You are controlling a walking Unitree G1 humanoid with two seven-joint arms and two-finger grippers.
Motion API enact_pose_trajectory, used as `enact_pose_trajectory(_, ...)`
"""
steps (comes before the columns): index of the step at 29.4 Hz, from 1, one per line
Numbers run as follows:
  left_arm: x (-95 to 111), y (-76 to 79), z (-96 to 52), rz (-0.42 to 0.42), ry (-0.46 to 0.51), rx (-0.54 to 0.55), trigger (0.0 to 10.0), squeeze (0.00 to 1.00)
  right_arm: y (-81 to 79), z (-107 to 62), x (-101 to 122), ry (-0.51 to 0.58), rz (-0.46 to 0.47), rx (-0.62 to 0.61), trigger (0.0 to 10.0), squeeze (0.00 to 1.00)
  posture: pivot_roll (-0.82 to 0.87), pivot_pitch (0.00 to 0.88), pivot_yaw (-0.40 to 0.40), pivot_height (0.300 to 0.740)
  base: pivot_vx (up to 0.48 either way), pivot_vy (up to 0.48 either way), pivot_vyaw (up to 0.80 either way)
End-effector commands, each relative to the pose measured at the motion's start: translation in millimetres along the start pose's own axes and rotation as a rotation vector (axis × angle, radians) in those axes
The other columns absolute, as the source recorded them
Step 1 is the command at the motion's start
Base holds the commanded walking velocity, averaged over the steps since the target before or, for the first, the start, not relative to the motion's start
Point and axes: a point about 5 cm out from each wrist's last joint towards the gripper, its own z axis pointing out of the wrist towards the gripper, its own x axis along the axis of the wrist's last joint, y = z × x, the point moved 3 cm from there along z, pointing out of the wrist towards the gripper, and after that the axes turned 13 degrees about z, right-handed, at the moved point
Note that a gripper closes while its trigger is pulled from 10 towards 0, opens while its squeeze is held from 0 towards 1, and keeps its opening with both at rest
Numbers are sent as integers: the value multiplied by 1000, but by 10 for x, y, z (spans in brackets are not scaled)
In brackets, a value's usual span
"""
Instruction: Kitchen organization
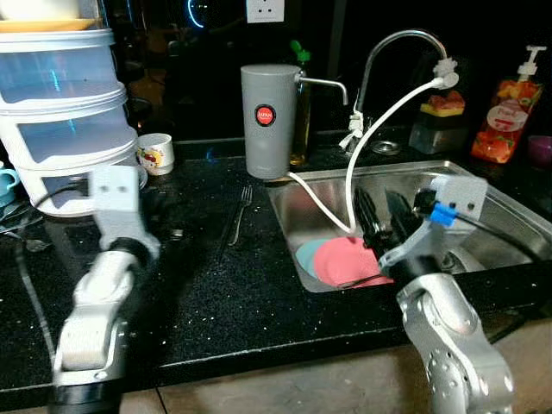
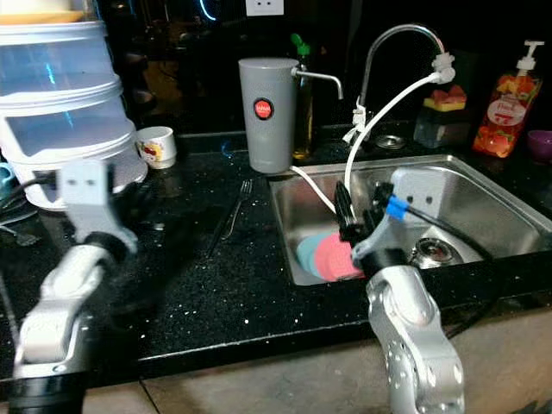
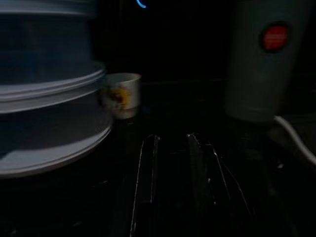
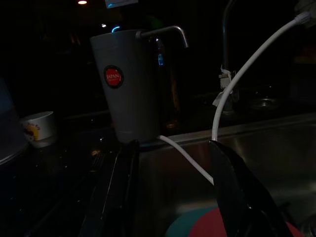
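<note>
The right hand (image 1: 379, 220) hovers open and empty over the sink (image 1: 492, 177), pointing level forward. The left hand (image 3: 173, 173), slightly open and empty, moves above the counter (image 1: 216, 293).

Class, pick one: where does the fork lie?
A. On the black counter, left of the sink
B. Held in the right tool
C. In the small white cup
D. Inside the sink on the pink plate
A: the fork lies flat on the black counter, between the small white cup and the sink.
</note>
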Motion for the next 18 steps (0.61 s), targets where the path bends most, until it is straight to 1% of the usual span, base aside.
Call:
enact_pose_trajectory(1, -58, 40, -22, 2, -16, -30, 10000, 0, 31, 4, -25, -4, -7, -10, 10000, 0, -21, 45, -22, 740, 0, 0, 0)
enact_pose_trajectory(5, -71, 134, -18, 26, -4, -48, 10000, 0, 37, 36, -33, 2, -5, -15, 10000, 0, -22, 41, -24, 740, 0, 0, 0)
enact_pose_trajectory(8, -89, 151, 2, 28, -7, -39, 10000, 0, 35, 45, -34, 5, -4, -11, 10000, 0, -21, 41, -27, 740, 0, 0, 0)
enact_pose_trajectory(10, -95, 142, 24, 22, -6, -25, 10000, 0, 37, 45, -35, 5, -4, -9, 10000, 0, -21, 41, -27, 740, 0, -300, 0)
enact_pose_trajectory(12, -100, 119, 55, 17, -8, -7, 10000, 35, 42, 45, -32, 6, -4, -10, 10000, 0, -23, 44, -31, 740, 0, -416, 0)
enact_pose_trajectory(18, -103, 98, 100, 13, -8, 5, 10000, 27, 49, 45, -28, 10, -3, -14, 10000, 0, -28, 48, -28, 740, 0, -476, 0)
